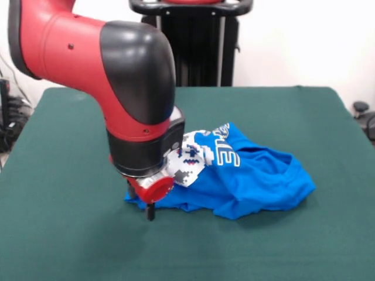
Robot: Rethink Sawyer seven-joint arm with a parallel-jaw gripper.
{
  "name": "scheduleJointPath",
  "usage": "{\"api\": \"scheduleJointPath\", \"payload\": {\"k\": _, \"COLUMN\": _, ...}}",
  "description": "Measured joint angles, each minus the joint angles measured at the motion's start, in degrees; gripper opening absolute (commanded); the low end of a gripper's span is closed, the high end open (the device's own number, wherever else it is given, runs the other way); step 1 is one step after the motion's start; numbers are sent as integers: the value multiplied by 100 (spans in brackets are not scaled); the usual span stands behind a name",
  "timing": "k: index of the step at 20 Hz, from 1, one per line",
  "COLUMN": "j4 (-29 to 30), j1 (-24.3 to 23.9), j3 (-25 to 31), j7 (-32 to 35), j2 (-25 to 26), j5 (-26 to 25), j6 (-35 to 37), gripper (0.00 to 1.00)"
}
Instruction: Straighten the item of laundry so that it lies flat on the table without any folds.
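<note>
1. Laundry: the small bright blue short-sleeved T-shirt with white pixel print [252, 178] lies crumpled and folded near the middle of the dark green felt-topped table [70, 246].
2. The red and black arm's gripper [150, 212] sits at the shirt's near-left edge; its fingers are spread, not pinching cloth.
3. The shirt's bulk runs rightward from the gripper, so any flattening pull likely goes left, away from the heap.

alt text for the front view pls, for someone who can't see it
A crumpled bright blue T-shirt with a white pixel print lies bunched on a dark green table. The red and black robot arm reaches down at the shirt's left edge, its claw low by the cloth.
</note>
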Motion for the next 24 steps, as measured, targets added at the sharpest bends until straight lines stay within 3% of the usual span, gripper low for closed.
{"api": "scheduleJointPath", "payload": {"k": 7, "j4": 251, "j1": 164, "j3": 1, "j7": 0, "j2": -21, "j5": 227, "j6": 0, "gripper": 100}}
{"api": "scheduleJointPath", "payload": {"k": 24, "j4": 217, "j1": 270, "j3": -41, "j7": 0, "j2": 40, "j5": 465, "j6": 0, "gripper": 100}}
